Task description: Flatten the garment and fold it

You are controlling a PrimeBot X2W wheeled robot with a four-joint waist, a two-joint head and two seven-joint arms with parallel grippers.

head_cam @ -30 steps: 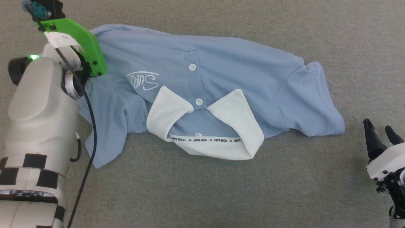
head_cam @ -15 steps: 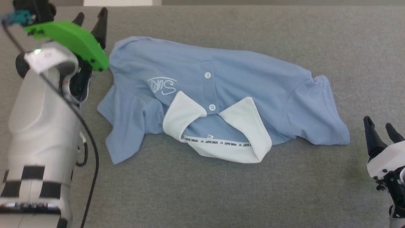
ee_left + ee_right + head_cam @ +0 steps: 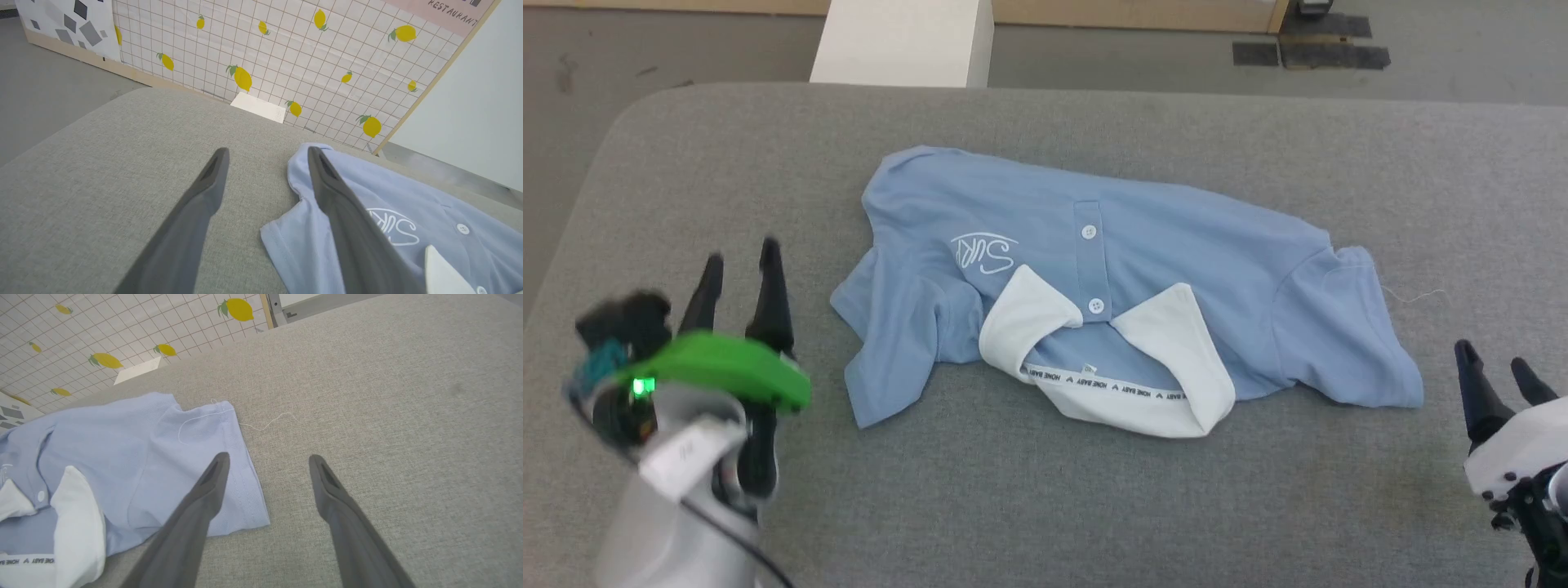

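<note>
though limp on coarse grey weave [image 3: 1045, 506], soft garment [image 3: 1176, 261]; left claw [image 3: 741, 253], right claw [image 3: 1492, 356] agape, empty

The shirt [image 3: 1176, 261] is light blue with a white collar [image 3: 1176, 351], white buttons [image 3: 1088, 232], a white cursive logo [image 3: 984, 253] and a white neck band [image 3: 1111, 392] printed with small dark letters; the tabletop [image 3: 1094, 506] is plain grey weave. The wall [image 3: 286, 53] is white with a thin brown grid and yellow lemons with green leaves, next to a white panel [image 3: 69, 24] patterned with grey and black diamonds. The left gripper [image 3: 741, 251] and right gripper [image 3: 1491, 355] have dark grey fingers, and the left wrist wears a bright green cover [image 3: 727, 371].
</note>
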